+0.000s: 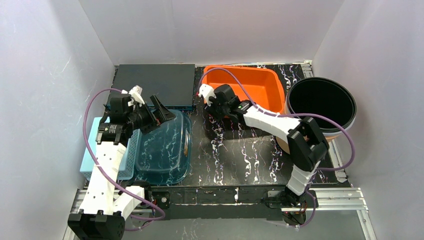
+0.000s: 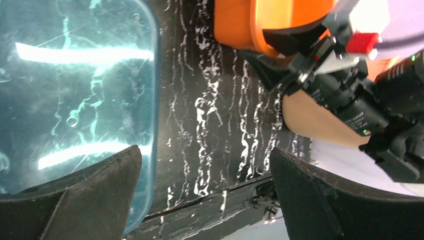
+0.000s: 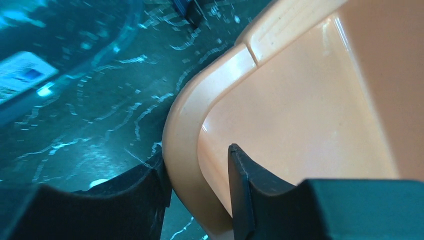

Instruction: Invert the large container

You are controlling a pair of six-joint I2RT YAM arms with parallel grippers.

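Pale-blue mesh basket sits at the far left of the black marbled table, partly under my left arm. Just to its right, touching it, lies a clear teal-tinted plastic container. My left gripper hovers over that container's right edge with its jaws wide apart, holding nothing. Behind these, a dark flat slab rests against the back wall.

Right of centre, at the back, is the orange tub, which I take to be the large container. It stands upright, open side up, with nothing visible inside. My right gripper is at its near-left corner, one finger inside the wall and one outside, pinched on the rim. At the far right is a black round basin, close beside the tub.

I judge the grasp made and the flip not yet begun. Next I need to lift this corner and roll the wrist so the tub tips over onto its rim, keeping it off the basin and the slab.
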